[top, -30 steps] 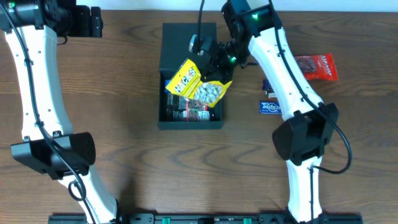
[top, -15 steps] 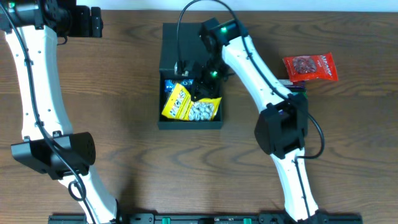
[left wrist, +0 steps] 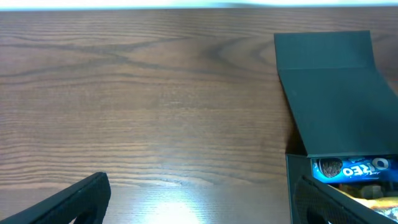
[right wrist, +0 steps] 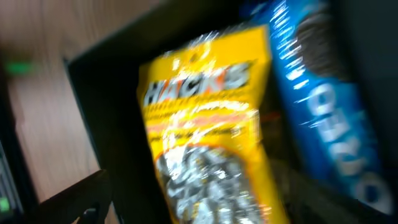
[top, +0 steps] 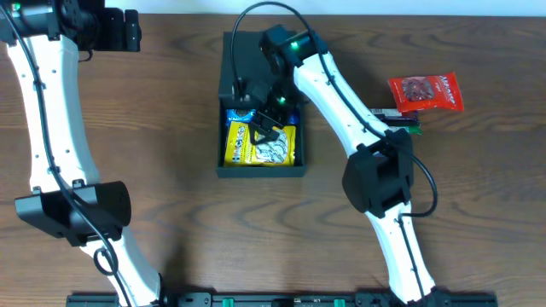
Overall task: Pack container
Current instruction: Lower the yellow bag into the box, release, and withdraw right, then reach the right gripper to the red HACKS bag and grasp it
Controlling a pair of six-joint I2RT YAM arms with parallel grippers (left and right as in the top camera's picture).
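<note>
The black container [top: 260, 170] sits at the table's middle with its flap lid [top: 256, 60] laid open toward the back. A yellow Hacks packet [top: 260, 147] lies flat inside it, next to a blue Oreo packet [top: 242, 114]. My right gripper [top: 264, 128] hovers open just over the yellow packet [right wrist: 205, 130], its jaws wide apart and clear of it. The right wrist view is blurred. My left gripper [top: 132, 30] stands open over bare table at the far left back, with the container's lid [left wrist: 329, 93] to its right.
A red snack packet [top: 425, 92] lies on the table right of the container. A dark packet with a green end [top: 399, 119] lies beside the right arm. Bare wood surrounds the container on the left and in front.
My right gripper came down into the container with the yellow packet and opened. The packet now lies flat inside. The left arm has not moved.
</note>
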